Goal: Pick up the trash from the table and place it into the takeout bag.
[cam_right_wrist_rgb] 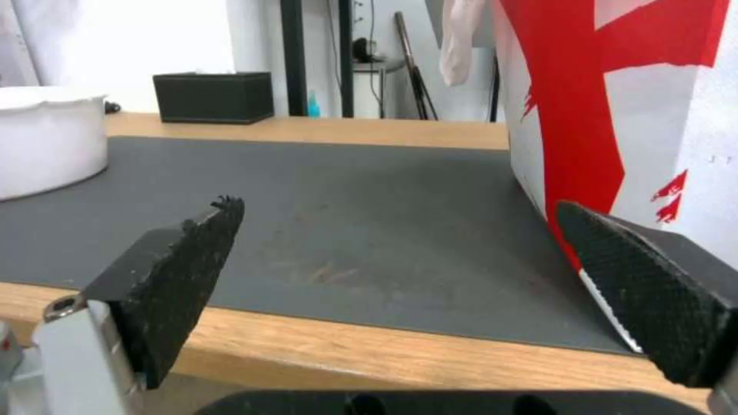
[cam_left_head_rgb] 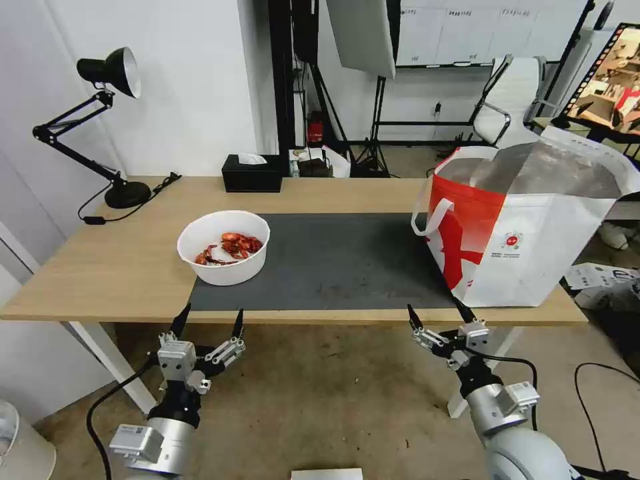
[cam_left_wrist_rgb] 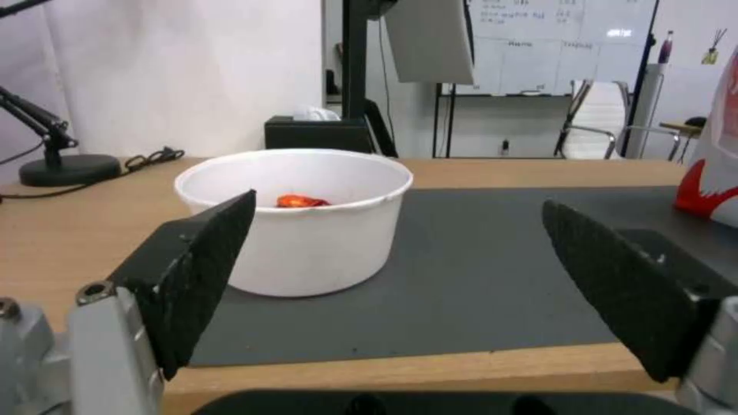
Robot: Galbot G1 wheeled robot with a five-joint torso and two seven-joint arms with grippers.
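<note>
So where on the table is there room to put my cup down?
The biggest free patch is the mat between the bowl and the bag. There is also bare wood left of the bowl, toward the lamp. The right end is crowded: the bag takes it up. Both hands, left and right, hang open just off the near edge.

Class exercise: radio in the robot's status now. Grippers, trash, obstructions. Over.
Left gripper and right gripper just off near table edge, jaws open, empty. White bowl of red shells on mat, untouched. Takeout bag open at right. Nothing between. Over.
</note>
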